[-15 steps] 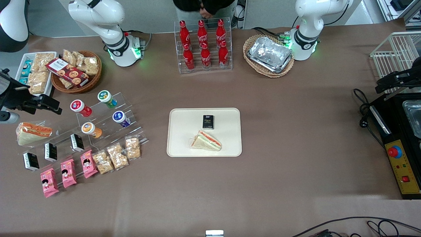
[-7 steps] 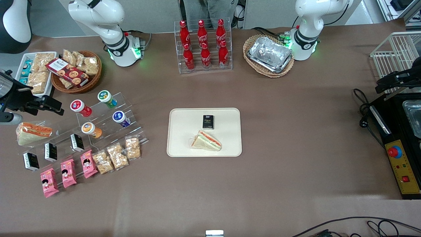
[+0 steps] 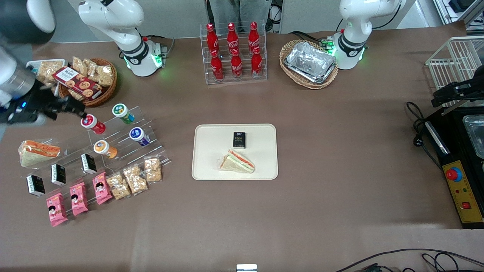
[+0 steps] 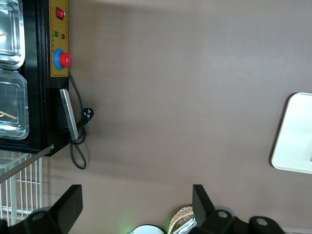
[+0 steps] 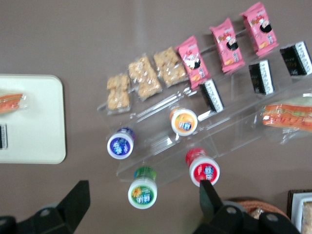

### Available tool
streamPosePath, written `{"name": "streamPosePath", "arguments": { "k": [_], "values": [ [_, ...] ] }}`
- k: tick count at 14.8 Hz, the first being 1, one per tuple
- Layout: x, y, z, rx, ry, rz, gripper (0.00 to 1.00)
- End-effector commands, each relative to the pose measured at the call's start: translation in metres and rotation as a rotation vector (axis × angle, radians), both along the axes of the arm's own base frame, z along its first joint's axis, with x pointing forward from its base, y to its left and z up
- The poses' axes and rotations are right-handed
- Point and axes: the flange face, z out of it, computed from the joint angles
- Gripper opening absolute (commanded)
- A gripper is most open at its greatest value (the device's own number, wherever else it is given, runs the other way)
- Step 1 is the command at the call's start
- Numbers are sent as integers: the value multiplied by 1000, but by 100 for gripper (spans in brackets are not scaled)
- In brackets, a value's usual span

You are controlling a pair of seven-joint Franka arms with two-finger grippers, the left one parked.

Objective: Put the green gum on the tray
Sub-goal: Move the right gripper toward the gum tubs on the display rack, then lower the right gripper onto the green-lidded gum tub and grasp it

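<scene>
The green gum (image 3: 121, 112) (image 5: 142, 192) stands on the top step of the clear acrylic rack (image 3: 124, 138), beside the red gum (image 3: 92, 123) and above the blue gum (image 3: 138, 135), well apart from the tray (image 3: 206, 166). The gripper (image 3: 77, 110) (image 5: 144, 200) hangs over the rack's top step near the red gum, fingers spread wide and holding nothing. On the tray lie a sandwich (image 3: 237, 161) and a small black box (image 3: 239, 139).

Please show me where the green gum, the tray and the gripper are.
green gum (image 3: 120, 110): front view, on its lid.
tray (image 3: 211, 151): front view, on its bare floor.
gripper (image 5: 141, 207): right wrist view, midway between the open fingers, above the gum.
</scene>
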Motion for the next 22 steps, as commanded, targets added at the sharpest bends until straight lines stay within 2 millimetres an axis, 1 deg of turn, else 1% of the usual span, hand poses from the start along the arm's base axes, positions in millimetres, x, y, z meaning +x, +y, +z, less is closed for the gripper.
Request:
{"name": "streamPosePath", "arguments": {
  "k": [1, 2, 3, 6, 8, 10, 11, 13, 16, 18, 19, 20, 22],
  "values": [
    [-89, 14, -12, -8, -96, 0, 100],
    [-103, 13, -18, 16, -108, -9, 100],
    [-110, 13, -20, 32, -114, -15, 100],
    [-123, 13, -28, 30, -104, -15, 100],
    [-126, 13, -30, 29, -97, -16, 100],
    [-124, 13, -32, 31, -97, -18, 100],
    [-121, 13, -37, 40, -86, -20, 100],
    [-120, 16, -57, 107, -37, -43, 100],
    [-118, 19, -83, 113, -23, -47, 100],
    [-117, 18, -111, 105, -41, -52, 100],
    [-119, 22, -125, 98, -53, -46, 100],
    [-121, 30, -138, 90, -57, -26, 100],
    [-122, 29, -164, 82, -57, -30, 100]
  ]
}}
